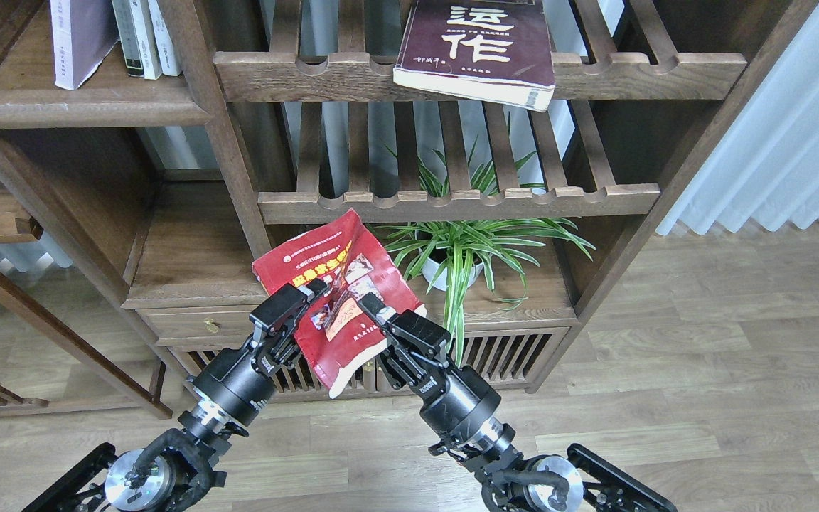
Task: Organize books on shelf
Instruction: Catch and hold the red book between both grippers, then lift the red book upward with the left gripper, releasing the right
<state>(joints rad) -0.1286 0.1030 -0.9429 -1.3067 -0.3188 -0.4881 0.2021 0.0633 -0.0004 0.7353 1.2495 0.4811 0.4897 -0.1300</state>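
The big wooden bookcase [239,163] fills most of my view. Its solid dark shelf [82,107] is at the upper left, and the white-and-lavender book [79,39] stands on it, leaning a little, beside a few pale books [146,35]. On the upper slatted rack [480,75] the thick maroon book [477,46] with large white characters lies flat, and its near corner hangs over the front rail. Lower, behind the rack, a green plant [463,245] stands in a white pot.

The red book [335,299] with the photo cover is in the air in front of the bookcase, tilted, and its cover is bent in a fold along the middle. My left pincer [303,299] presses on its left edge with the fingers close together on the cover. My right pincer [370,309] grips the lower right part of the same book, its fingers narrowly closed on the cover and pages. Both pincers hold the book between them.
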